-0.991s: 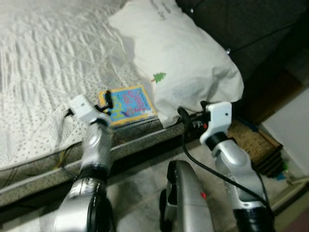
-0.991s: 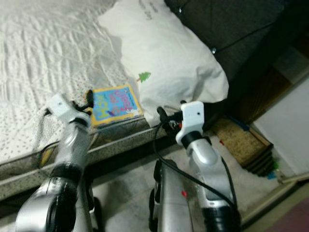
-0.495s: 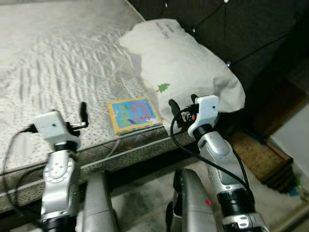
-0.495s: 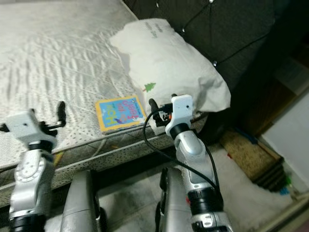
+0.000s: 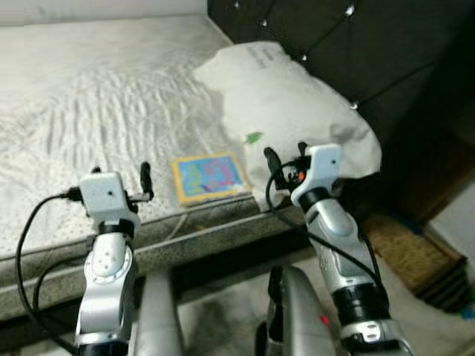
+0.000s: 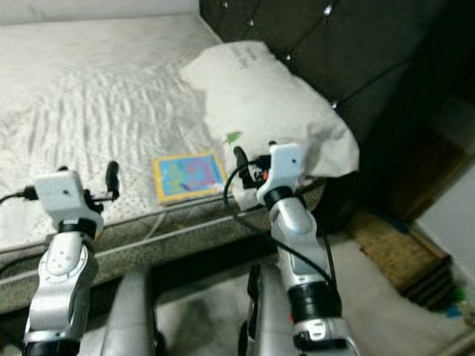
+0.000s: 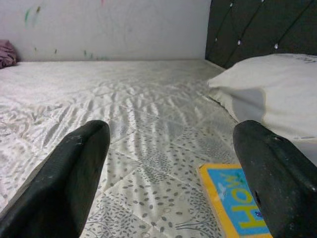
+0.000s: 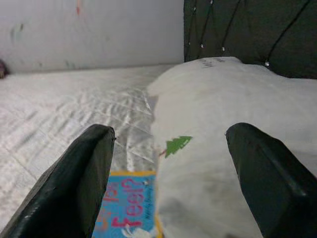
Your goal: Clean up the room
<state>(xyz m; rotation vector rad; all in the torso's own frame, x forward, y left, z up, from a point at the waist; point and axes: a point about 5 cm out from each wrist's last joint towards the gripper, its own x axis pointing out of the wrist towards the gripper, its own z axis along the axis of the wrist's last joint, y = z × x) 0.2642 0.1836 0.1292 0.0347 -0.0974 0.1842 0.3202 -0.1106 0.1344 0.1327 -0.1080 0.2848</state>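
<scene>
Both arms are sitting higher and more squared-up to the bed than a second ago, though the head camera is also swinging, so some of that shift is just the view changing; the left pincer [image 5: 119, 182], which was hovering right by the book, is now hanging over the mattress edge well to the book's left; the right pincer [image 5: 284, 165] is hovering just beside the pillow [image 5: 297, 111]; both are wide open, holding nothing.

The book [image 5: 208, 177] is lying flat on the bed [image 5: 89, 104] near the edge, its right side tucked close against the pillow.

Stuff that could go wrong, I reckon: it's thin and flat on soft bedding, so a finger could be digging into the quilt or skating the cover toward the edge and onto the floor; the right pincer could be snagging the pillow instead; loose cables on both wrists could be catching too.

Writing: "How" in yellow on blue from the left wrist view, "Feel?" in pink from the right wrist view; small print on the pillow is too blurry to read.
</scene>
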